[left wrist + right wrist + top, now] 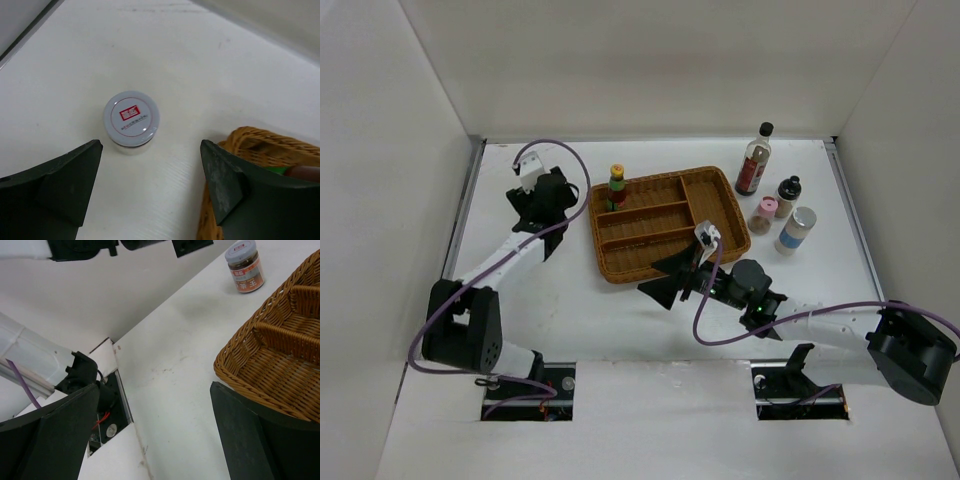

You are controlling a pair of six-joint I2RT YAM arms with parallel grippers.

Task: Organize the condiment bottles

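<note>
The white-lidded jar [131,117] stands on the table just ahead of my open, empty left gripper [151,150], left of the wicker tray [620,268]. It also shows in the right wrist view [244,267]. In the top view my left gripper [552,198] hides it. The green-red bottle [617,185] stands in the tray's far left corner. The tall dark-sauce bottle [754,158], small black-capped bottle [787,196], pink-lidded shaker [763,215] and blue-label shaker [796,230] stand right of the tray. My right gripper [660,277] is open and empty at the tray's near edge.
The tray's rim [260,145] lies close to my left gripper's right finger, and its near corner [270,390] is beside my right gripper's right finger. White walls enclose the table on three sides. The arm base openings [107,410] sit at the near edge.
</note>
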